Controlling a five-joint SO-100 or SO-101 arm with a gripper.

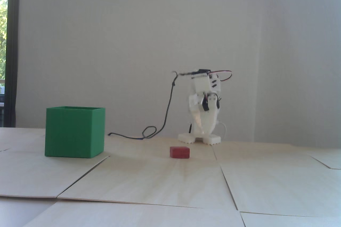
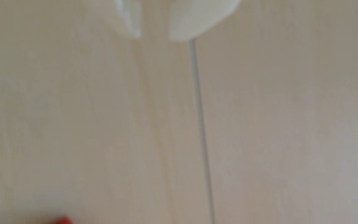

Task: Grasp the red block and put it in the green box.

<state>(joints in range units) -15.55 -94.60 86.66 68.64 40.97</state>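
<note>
The gripper, its two white fingertips slightly parted and holding nothing, hangs folded near the arm's base, while the red block lies on the table in front, long side across the fixed view, well right of the green box.

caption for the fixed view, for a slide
Folded white arm in motion behind the red block, with the green box standing apart on its left.
</note>
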